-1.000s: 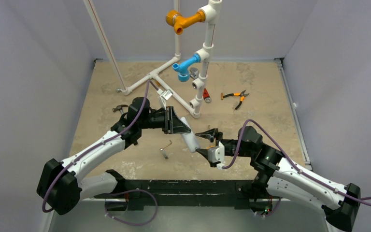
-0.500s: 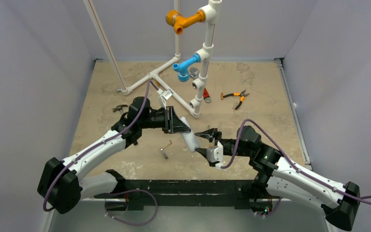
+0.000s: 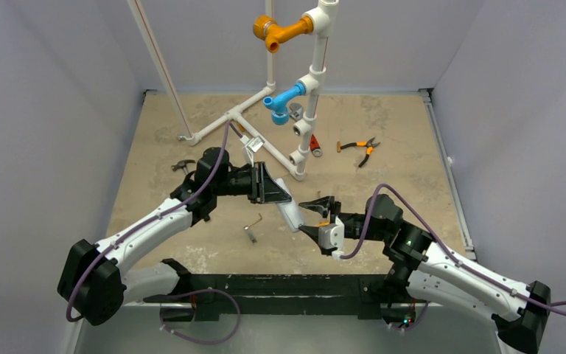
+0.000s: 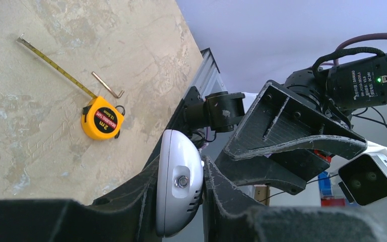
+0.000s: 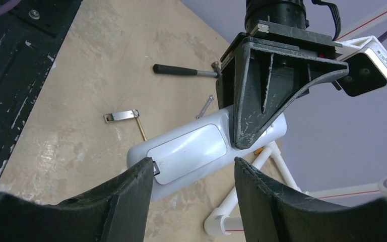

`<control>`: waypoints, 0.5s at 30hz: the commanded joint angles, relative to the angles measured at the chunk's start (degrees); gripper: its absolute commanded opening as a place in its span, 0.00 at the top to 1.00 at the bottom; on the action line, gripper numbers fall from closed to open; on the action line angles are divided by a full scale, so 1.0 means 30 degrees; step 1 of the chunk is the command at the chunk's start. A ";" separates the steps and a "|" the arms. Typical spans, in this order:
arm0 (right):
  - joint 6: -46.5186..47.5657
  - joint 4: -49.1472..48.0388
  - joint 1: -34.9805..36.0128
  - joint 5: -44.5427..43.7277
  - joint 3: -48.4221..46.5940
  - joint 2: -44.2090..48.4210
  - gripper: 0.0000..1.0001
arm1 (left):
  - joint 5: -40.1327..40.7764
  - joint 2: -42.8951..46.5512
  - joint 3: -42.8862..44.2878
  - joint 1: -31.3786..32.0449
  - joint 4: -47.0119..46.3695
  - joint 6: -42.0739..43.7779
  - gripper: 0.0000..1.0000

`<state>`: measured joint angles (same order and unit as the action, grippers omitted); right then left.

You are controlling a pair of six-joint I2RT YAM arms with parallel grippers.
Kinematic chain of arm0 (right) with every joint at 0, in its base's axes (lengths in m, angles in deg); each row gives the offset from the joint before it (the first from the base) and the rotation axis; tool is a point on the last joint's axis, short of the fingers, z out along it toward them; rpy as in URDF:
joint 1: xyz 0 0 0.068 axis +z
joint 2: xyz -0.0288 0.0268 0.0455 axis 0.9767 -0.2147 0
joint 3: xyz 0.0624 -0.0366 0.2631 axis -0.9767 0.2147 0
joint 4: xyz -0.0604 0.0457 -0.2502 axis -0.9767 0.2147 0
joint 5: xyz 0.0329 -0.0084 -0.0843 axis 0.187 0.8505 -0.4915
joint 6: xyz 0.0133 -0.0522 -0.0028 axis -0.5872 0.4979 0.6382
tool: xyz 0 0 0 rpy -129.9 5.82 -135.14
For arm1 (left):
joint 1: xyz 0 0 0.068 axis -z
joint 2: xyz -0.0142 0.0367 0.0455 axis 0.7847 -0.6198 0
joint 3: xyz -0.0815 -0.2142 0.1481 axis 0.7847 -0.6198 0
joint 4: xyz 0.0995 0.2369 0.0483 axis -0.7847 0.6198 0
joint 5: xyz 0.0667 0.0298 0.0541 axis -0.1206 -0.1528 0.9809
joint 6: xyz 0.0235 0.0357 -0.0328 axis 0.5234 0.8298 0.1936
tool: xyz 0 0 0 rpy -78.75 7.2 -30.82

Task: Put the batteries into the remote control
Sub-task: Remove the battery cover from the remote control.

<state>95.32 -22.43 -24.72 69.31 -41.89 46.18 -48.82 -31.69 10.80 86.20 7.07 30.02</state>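
Change since the earlier frames: the right arm has barely moved. The left arm and the remote control are where they were.

Left gripper (image 3: 276, 193): pressed together on one end of the remote control, pinching it between both fingers (image 4: 131, 201). The handset hangs tilted above the worktop (image 3: 191, 155), clear of the surface, its free end pointing towards the right arm.

Right gripper: spread wide, holding nothing. In the right wrist view its fingers (image 5: 131, 194) flank the free end of the remote control (image 5: 186, 151). Whether the left-hand finger touches the casing cannot be told.

A yellow tape measure (image 4: 102, 117) lies on the worktop below.
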 commanded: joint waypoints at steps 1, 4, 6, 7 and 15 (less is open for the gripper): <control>-0.0069 -0.1425 -0.0049 -0.0960 -0.0022 0.0387 0.44 | -0.0991 -0.0106 0.0349 0.0023 -0.0723 -0.0049 1.00; -0.0119 -0.1356 -0.0049 -0.0959 -0.0041 0.0380 0.44 | -0.1002 -0.0112 0.0349 0.0016 -0.0697 -0.0072 1.00; -0.0088 -0.1092 -0.0049 -0.0960 -0.0069 0.0378 0.44 | -0.1002 -0.0083 0.0349 0.0025 -0.0698 -0.0115 1.00; -0.0047 -0.0934 -0.0049 -0.0949 -0.0087 0.0388 0.44 | -0.1002 -0.0056 0.0349 0.0031 -0.0697 -0.0129 1.00; -0.0190 0.0305 -0.0049 -0.0781 0.0085 0.0639 0.42 | -0.1031 -0.0281 0.0328 0.0017 -0.0733 -0.0230 1.00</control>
<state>94.97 -21.43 -24.72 69.09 -41.87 46.69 -49.27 -32.04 10.80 86.15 6.69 29.96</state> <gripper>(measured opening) 0.573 0.263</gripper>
